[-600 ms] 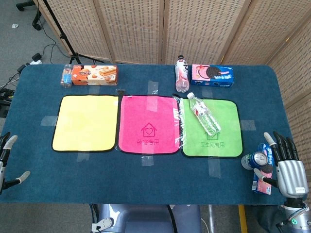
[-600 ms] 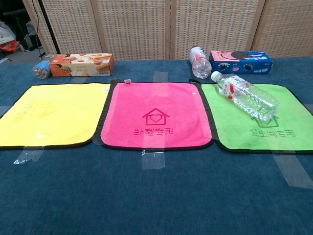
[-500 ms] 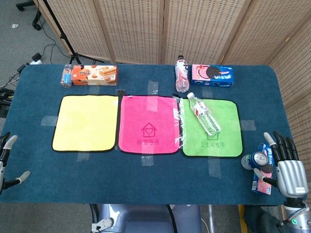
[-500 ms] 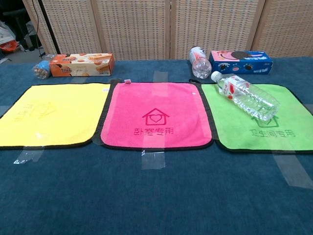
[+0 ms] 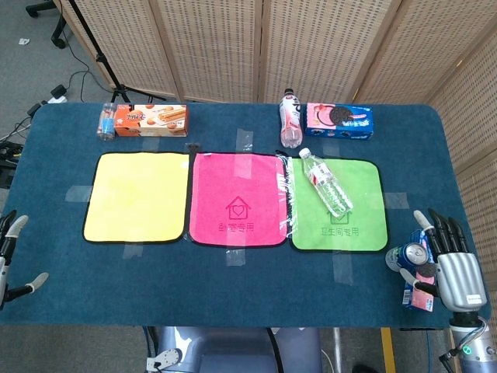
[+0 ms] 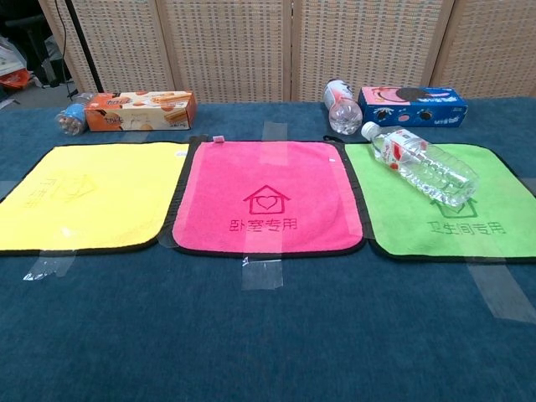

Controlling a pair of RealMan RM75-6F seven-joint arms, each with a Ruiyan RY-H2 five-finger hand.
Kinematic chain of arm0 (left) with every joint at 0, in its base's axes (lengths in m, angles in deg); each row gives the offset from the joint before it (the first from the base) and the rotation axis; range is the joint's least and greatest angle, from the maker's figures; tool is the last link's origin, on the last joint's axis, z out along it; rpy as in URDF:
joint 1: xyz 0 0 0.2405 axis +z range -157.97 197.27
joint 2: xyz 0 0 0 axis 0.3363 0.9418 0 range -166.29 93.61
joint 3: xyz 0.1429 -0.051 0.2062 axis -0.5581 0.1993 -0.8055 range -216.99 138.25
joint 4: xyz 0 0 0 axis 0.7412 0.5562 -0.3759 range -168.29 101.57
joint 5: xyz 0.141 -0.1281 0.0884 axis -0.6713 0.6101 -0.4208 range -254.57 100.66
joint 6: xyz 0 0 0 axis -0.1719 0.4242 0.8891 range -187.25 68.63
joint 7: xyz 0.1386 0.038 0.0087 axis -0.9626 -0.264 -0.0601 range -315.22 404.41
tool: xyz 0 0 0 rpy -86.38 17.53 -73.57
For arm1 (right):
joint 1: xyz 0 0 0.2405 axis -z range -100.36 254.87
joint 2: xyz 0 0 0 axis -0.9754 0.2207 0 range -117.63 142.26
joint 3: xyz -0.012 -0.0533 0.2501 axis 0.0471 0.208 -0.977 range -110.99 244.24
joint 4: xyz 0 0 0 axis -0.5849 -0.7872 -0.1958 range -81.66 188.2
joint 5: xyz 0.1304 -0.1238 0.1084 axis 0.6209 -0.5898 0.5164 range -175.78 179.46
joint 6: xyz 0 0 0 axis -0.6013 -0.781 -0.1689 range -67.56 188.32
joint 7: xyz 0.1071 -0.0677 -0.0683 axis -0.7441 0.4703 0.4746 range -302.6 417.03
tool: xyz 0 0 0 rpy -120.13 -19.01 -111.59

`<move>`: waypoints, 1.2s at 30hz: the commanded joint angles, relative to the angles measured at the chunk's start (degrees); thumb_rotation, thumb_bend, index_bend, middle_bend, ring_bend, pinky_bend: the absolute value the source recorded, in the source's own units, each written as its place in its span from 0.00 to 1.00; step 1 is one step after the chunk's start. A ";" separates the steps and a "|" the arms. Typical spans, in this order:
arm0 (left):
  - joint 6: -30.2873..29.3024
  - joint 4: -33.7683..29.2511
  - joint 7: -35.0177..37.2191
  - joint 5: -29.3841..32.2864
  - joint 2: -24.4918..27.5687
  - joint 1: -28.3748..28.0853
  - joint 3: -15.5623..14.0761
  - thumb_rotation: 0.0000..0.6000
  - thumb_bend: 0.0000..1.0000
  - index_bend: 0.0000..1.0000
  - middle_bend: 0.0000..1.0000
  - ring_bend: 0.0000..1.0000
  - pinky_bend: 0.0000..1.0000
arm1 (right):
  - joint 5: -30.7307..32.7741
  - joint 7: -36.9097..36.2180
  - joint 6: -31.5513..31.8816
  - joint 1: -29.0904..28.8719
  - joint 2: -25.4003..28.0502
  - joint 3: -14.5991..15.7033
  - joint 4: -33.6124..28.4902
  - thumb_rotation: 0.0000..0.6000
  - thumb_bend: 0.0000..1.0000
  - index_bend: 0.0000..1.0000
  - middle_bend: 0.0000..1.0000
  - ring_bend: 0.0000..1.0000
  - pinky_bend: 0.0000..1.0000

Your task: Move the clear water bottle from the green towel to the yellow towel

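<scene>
We see the clear water bottle (image 5: 327, 183) lying on the green towel (image 5: 354, 221); both robot hands, left robot hand (image 5: 11, 260) and right robot hand (image 5: 449, 260), rest apart, empty, at near worktop corners.

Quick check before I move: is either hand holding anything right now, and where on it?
Nothing is held. The right hand is open beside the can; the left hand is open at the table edge. The clear water bottle lies untouched on the green towel.

pink towel (image 6: 268, 197) 卧室专用, green towel (image 6: 469, 226) 卫生间专用

We see a glossy clear plastic water bottle (image 6: 423, 165) on matt, napped green towel (image 6: 502, 230) cloth.
</scene>
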 commanded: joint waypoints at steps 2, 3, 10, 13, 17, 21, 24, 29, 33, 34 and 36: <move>0.57 -0.32 -0.95 0.44 -0.17 -0.41 0.29 1.00 0.00 0.00 0.00 0.00 0.00 | 1.03 -0.23 -4.63 -4.01 2.07 -2.48 -1.79 1.00 0.53 0.02 0.00 0.00 0.00; 0.79 -0.39 -1.20 0.60 -0.23 -0.53 0.37 1.00 0.00 0.00 0.00 0.00 0.00 | 1.57 -0.41 -6.07 -5.15 2.74 -3.26 -2.57 1.00 0.71 0.04 0.00 0.00 0.00; 1.29 -0.56 -1.88 1.75 -0.47 -1.28 1.46 1.00 0.00 0.00 0.00 0.00 0.00 | 12.15 -4.40 -19.65 -15.32 6.04 -12.09 -6.92 1.00 1.00 0.15 0.02 0.00 0.01; 1.78 -0.54 -2.08 2.83 -0.55 -1.53 1.93 1.00 0.00 0.00 0.00 0.00 0.00 | 18.57 -6.56 -25.96 -18.97 6.14 -14.95 -6.65 1.00 1.00 0.15 0.04 0.00 0.03; 3.59 -0.82 -2.31 4.78 -0.48 -2.37 2.63 1.00 0.00 0.00 0.00 0.00 0.00 | 29.68 -8.96 -38.22 -24.37 5.98 -17.14 -4.83 1.00 1.00 0.15 0.04 0.00 0.03; 4.56 -1.11 -2.54 5.88 -0.35 -2.96 3.15 1.00 0.00 0.00 0.00 0.00 0.00 | 39.80 -10.97 -48.25 -29.13 4.52 -17.99 -0.27 1.00 1.00 0.15 0.06 0.00 0.06; 5.51 -1.34 -2.50 6.76 -0.17 -3.41 3.40 1.00 0.00 0.00 0.00 0.00 0.00 | 46.20 -11.48 -53.04 -32.32 2.33 -17.79 3.69 1.00 1.00 0.15 0.09 0.00 0.16; 6.77 -1.37 -2.15 7.92 0.09 -4.04 3.77 1.00 0.00 0.00 0.00 0.00 0.00 | 53.15 -11.36 -56.90 -36.14 -1.93 -16.56 9.52 1.00 1.00 0.15 0.11 0.00 0.18; 7.56 -1.27 -1.87 8.67 0.24 -4.40 3.94 1.00 0.00 0.00 0.00 0.00 0.00 | 57.72 -10.51 -57.42 -38.47 -4.77 -15.66 13.50 1.00 1.00 0.15 0.13 0.03 0.20; 7.76 -1.27 -1.83 8.83 0.28 -4.48 3.95 1.00 0.00 0.00 0.00 0.00 0.00 | 59.08 -10.20 -57.59 -39.03 -5.37 -15.35 14.40 1.00 1.00 0.15 0.13 0.03 0.20; 8.21 -1.27 -1.74 9.22 0.36 -4.65 3.96 1.00 0.00 0.00 0.00 0.00 0.00 | 62.93 -9.93 -58.49 -40.17 -6.89 -14.57 16.43 1.00 1.00 0.15 0.13 0.03 0.20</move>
